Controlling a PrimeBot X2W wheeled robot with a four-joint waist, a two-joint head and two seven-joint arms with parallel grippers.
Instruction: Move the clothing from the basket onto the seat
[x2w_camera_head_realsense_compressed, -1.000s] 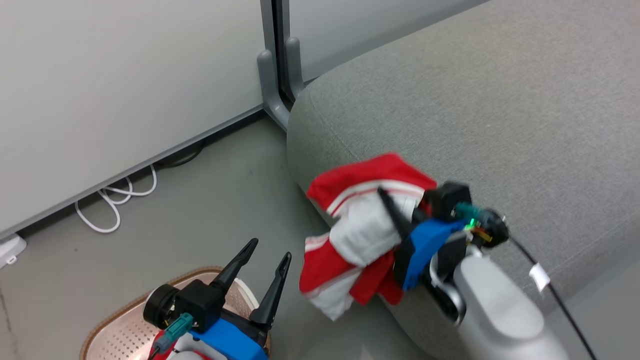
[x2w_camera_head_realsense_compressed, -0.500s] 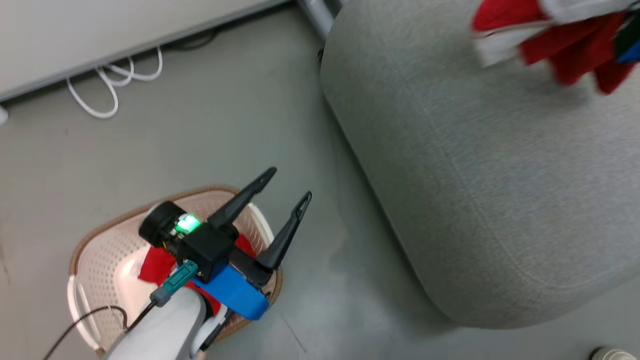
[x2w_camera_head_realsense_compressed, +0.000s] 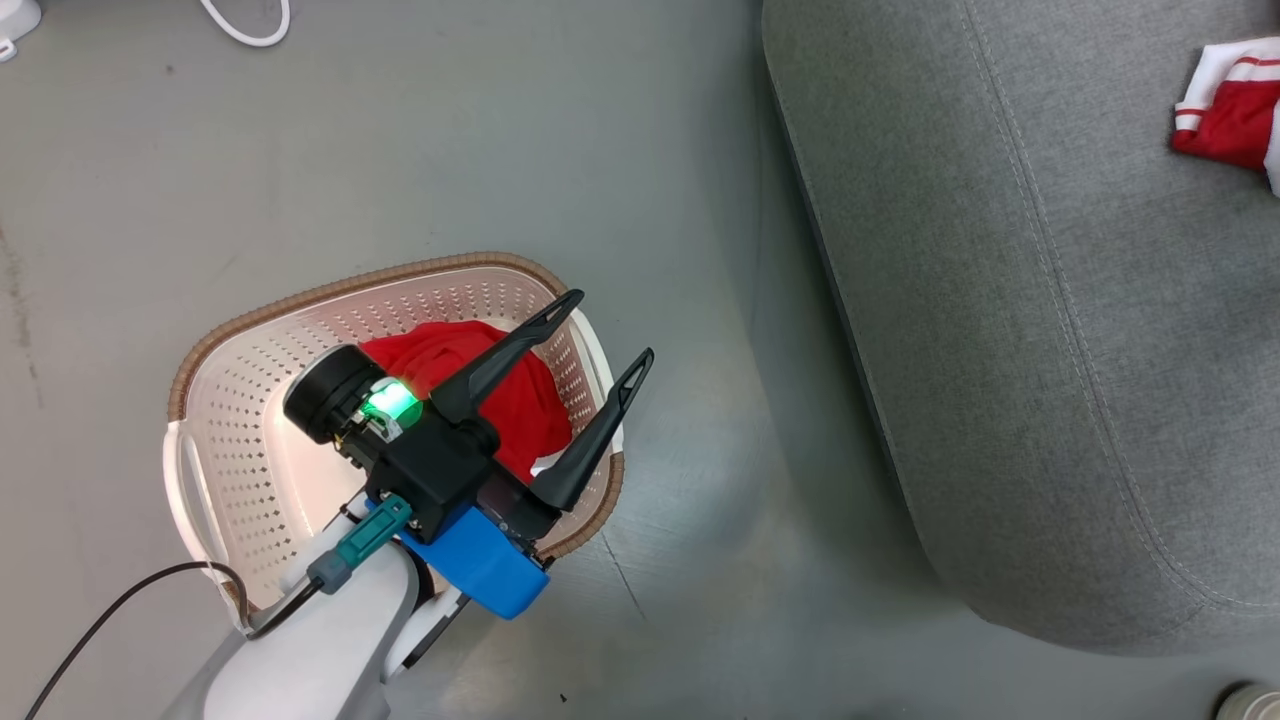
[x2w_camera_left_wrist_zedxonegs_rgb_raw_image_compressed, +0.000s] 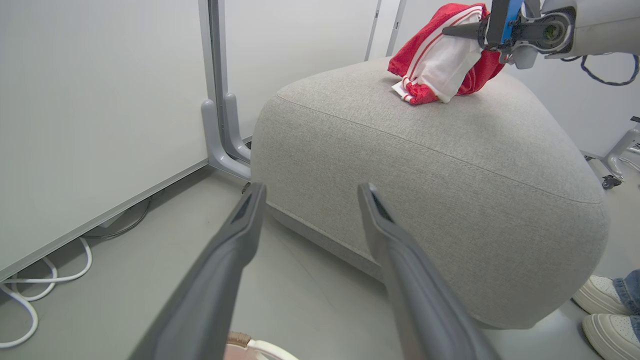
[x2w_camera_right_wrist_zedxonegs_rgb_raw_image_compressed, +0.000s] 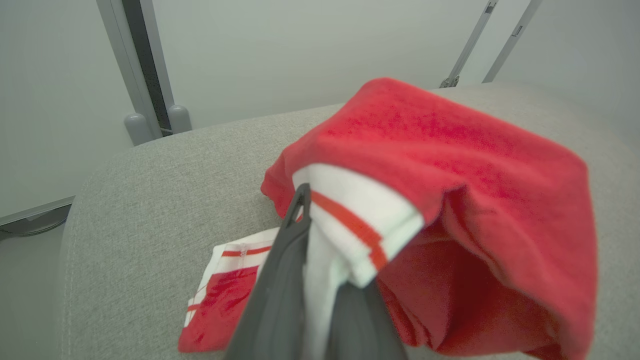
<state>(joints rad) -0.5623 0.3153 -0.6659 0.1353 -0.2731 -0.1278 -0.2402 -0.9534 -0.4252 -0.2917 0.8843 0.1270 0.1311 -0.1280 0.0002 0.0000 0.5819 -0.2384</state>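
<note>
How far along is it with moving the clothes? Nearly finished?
Roughly halfway. Done: one red and white garment is at the seat, its lower folds resting on the cushion. In hand: the right gripper is shut on that garment, not yet released. To do: a second garment lies in the basket, with the open left gripper above it, holding nothing.

Straight beneath my left jaws the basket (x2w_camera_head_realsense_compressed: 300, 297) sits on the floor (x2w_camera_head_realsense_compressed: 400, 150), with one garment (x2w_camera_head_realsense_compressed: 440, 360) inside it. The seat (x2w_camera_head_realsense_compressed: 1000, 350) lies ahead and right of those jaws. A second garment (x2w_camera_left_wrist_zedxonegs_rgb_raw_image_compressed: 435, 65) rests on the seat's top, between my right jaws.
</note>
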